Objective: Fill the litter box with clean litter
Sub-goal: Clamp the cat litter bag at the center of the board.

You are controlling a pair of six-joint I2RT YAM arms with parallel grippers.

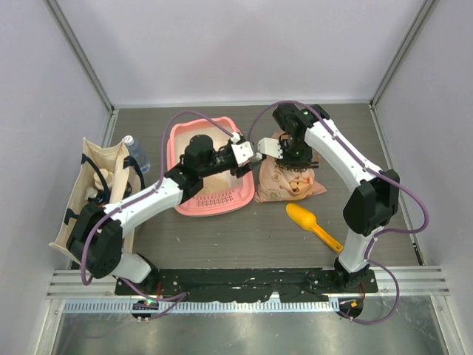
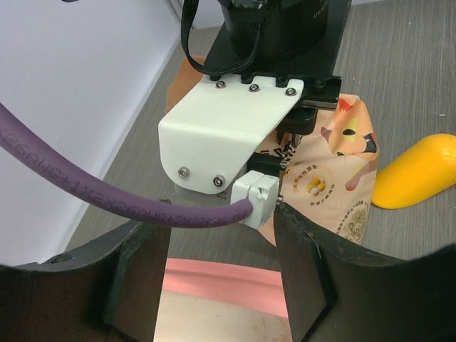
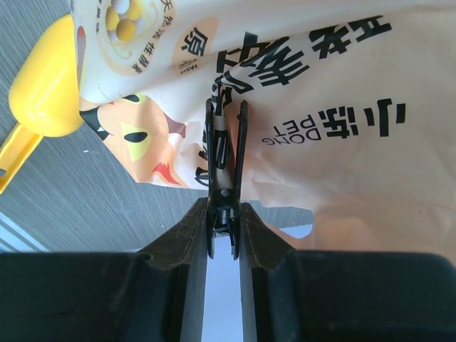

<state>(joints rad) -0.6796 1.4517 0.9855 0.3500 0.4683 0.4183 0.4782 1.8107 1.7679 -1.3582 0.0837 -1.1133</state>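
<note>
The pink litter box (image 1: 194, 205) lies left of centre; its rim (image 2: 235, 276) and pale bare floor show in the left wrist view. No litter granules show. The peach cat-print bag (image 1: 290, 186) stands right of the box. A black binder clip (image 3: 226, 153) pinches the bag's folded top (image 3: 342, 142). My right gripper (image 1: 290, 154) is shut on the clip's handles (image 3: 223, 214). My left gripper (image 1: 251, 151) is open and empty (image 2: 221, 285) over the box's right rim, close to the right wrist's white housing (image 2: 221, 135) and the bag (image 2: 335, 185).
A yellow-orange scoop (image 1: 312, 224) lies on the table in front of the bag, near the right arm's base; it also shows in the wrist views (image 2: 420, 171) (image 3: 43, 92). A beige tote bag (image 1: 92, 192) and a bottle (image 1: 135, 151) stand at the far left.
</note>
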